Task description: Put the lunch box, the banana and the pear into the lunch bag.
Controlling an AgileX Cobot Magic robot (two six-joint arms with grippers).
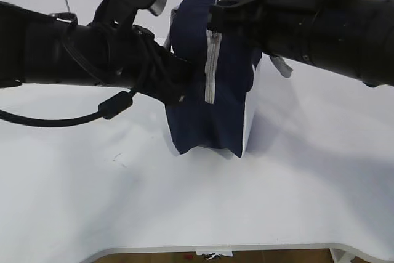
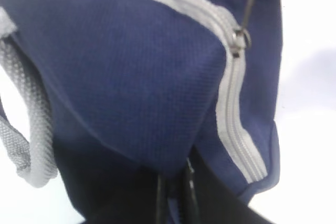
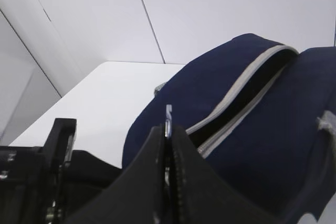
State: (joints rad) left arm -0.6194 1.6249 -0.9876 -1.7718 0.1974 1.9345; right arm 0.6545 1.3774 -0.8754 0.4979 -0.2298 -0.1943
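Note:
The navy lunch bag (image 1: 206,121) stands upright at the middle of the white table (image 1: 184,214). My left gripper (image 1: 181,84) is at its left side, and in the left wrist view it (image 2: 176,192) is shut on a fold of the bag's navy fabric (image 2: 131,66). From the right, my right gripper (image 1: 214,21) reaches the bag's top; its jaws (image 3: 168,124) are shut on a thin silvery tab by the zipper. Beyond them the bag (image 3: 283,145) shows its zipper (image 3: 247,93) parted. The lunch box, the banana and the pear are out of view.
A grey zipper strip (image 1: 211,69) runs down the bag's front, with a ring pull (image 2: 240,39) at its bend. A grey webbing handle (image 2: 31,129) hangs on the left. The bag has a white end panel (image 1: 249,121). The table's front edge (image 1: 215,247) is close.

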